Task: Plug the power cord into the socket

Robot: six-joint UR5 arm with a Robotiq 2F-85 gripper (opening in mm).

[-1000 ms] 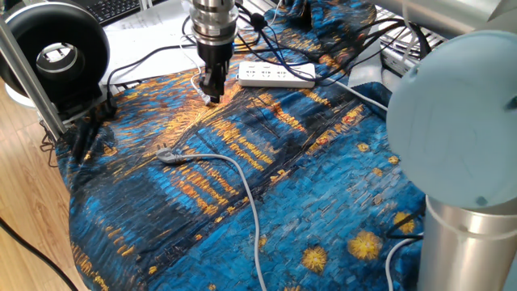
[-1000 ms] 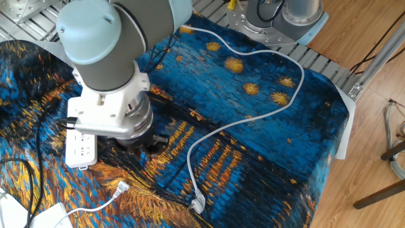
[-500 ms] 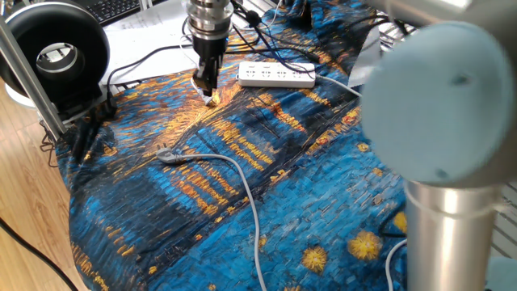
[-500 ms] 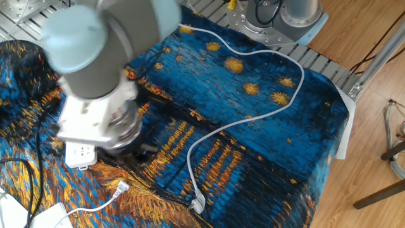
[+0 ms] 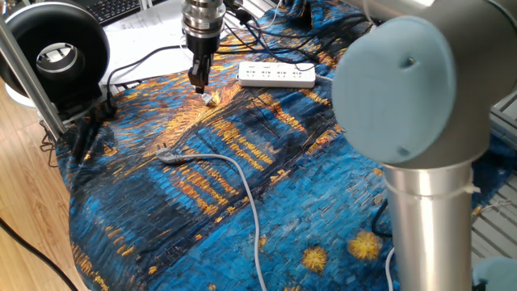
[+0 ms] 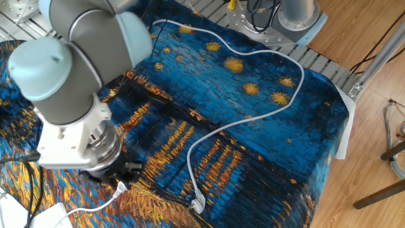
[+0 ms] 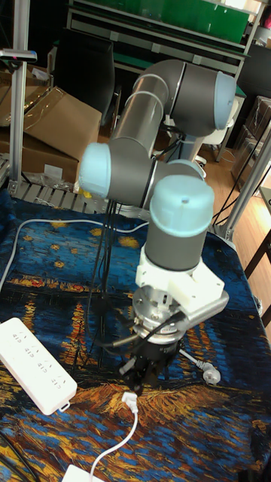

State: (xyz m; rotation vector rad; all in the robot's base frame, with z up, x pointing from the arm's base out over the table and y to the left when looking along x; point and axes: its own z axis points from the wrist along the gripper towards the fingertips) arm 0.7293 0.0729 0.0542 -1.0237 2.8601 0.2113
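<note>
- Since a second ago, arm has swung left across the worktop in one fixed view; jaws, then farther from the plug, now hang above and slightly left of it. In the other fixed view the wrist has slid over the strip toward the near edge.
- Arm [image 7: 162, 151]: grey UR5 with pale blue joint caps, large in all three views, elbow blocking the right side of one fixed view.
- Worktop [image 5: 266, 170]: covered by a blue-and-orange painted cloth, wrinkled.
- Socket [image 5: 276, 75]: long white strip lying flat on the cloth, well right of the jaws in one fixed view; in the tall fixed view it sits at lower left [image 7: 35, 364], apart from the plug. Hidden behind the arm in the other fixed view.
- Grey cable [image 6: 247, 107]: thicker, looping across the cloth, its grey plug resting well in on the cloth, well apart from the jaws.
- Gripper [image 5: 197, 79]: pointing straight down; jaws look close together and hold nothing, though the gap is too small to read surely.
- Power cord [image 7: 124, 440]: thin white line lying on the cloth; its small pale plug [image 7: 131, 400] lies flat, directly under the jaw tips, with a clear gap between. In one fixed view the plug [image 5: 209, 99] lies just below-right of the tips.
</note>
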